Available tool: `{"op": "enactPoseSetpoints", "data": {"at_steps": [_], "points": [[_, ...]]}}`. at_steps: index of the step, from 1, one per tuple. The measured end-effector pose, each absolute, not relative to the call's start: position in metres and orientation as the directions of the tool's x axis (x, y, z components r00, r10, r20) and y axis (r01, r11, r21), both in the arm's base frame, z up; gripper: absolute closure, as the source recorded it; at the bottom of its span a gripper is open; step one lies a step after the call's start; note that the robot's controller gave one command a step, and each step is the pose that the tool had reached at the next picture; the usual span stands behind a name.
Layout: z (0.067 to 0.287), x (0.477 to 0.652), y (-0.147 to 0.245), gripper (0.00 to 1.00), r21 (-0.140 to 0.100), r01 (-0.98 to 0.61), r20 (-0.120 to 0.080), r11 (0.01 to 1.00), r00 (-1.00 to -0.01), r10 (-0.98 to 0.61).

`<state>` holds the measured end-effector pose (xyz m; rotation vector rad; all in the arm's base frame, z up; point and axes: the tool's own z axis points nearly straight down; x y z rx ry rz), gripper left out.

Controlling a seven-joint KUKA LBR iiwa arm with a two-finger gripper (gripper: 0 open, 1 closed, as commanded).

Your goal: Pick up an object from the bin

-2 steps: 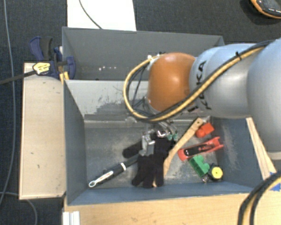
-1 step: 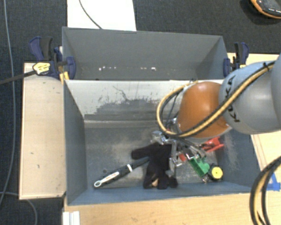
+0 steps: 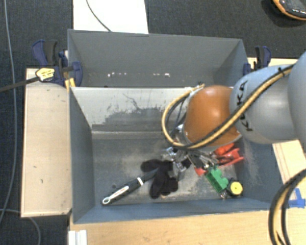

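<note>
**Grey bin, gripper low beside a black cloth**

Grey metal walls of the bin (image 3: 143, 60) enclose a scuffed floor with 4 loose things gathered toward its front and right. The arm (image 3: 275, 106) comes in from the right. Its wrist carries a rounded orange cover (image 3: 206, 114), and a yellow-and-black cable (image 3: 168, 119) loops round the cover's left side.

Below the cover, the gripper (image 3: 176, 161) is down near the floor, about the middle of the bin's front half. Its metal parts are a small tangle under the wrist, and I cannot tell whether it is open or closed, nor whether anything is caught in it.

The nearest thing is a crumpled black cloth (image 3: 160, 180), glove-like in shape, lying front and centre. The gripper stands at the cloth's upper right edge; whether it touches cannot be made out.

Left of the cloth lies 1 slim tool (image 3: 121, 191) with a dark handle and a silver end, slanting down toward the front-left corner, its upper end just beside the cloth.

Right of the gripper, a green piece (image 3: 215, 179) lies near the front wall with a yellow disc (image 3: 236, 189) at its right end. A red piece (image 3: 228, 154) lies behind the green one, partly under the wrist.
</note>
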<state>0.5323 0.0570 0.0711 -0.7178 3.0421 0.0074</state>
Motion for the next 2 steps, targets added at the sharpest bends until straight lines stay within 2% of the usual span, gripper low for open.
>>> {"op": "enactPoseSetpoints", "data": {"at_steps": [1,2], "points": [[0.071,0.532,0.057,1.0,0.001,-0.445,-0.017,0.895,-0.895,-0.445],[0.182,0.529,0.064,1.0,0.003,-0.442,-0.012,0.897,-0.897,-0.442]]}}
